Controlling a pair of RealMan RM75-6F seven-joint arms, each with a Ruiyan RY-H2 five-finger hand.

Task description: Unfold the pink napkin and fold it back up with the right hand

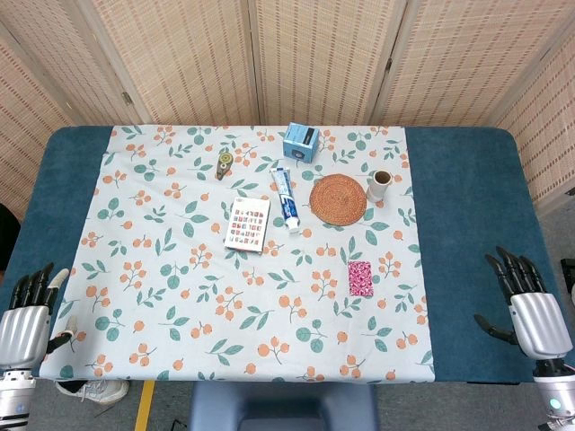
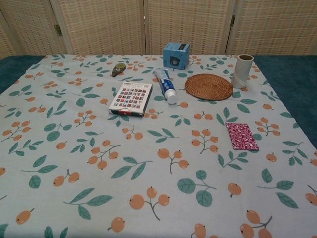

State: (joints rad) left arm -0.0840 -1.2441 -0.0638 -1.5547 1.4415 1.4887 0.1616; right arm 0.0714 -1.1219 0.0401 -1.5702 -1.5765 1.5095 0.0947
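Observation:
The pink napkin (image 1: pixel 360 278) lies folded into a small patterned rectangle on the floral tablecloth, right of centre; the chest view shows the napkin (image 2: pixel 241 136) flat, with nothing touching it. My right hand (image 1: pixel 526 305) hangs at the table's right front corner, fingers spread and holding nothing, well to the right of the napkin. At the left front corner my left hand (image 1: pixel 27 314) is likewise empty with its fingers apart. Neither hand appears in the chest view.
Farther back on the floral tablecloth (image 1: pixel 180 296) lie a small book (image 1: pixel 247 223), a toothpaste tube (image 1: pixel 285 197), a round woven mat (image 1: pixel 339 198), a cardboard tube (image 1: pixel 380 184), a blue box (image 1: pixel 302 142) and a small round object (image 1: pixel 223 162).

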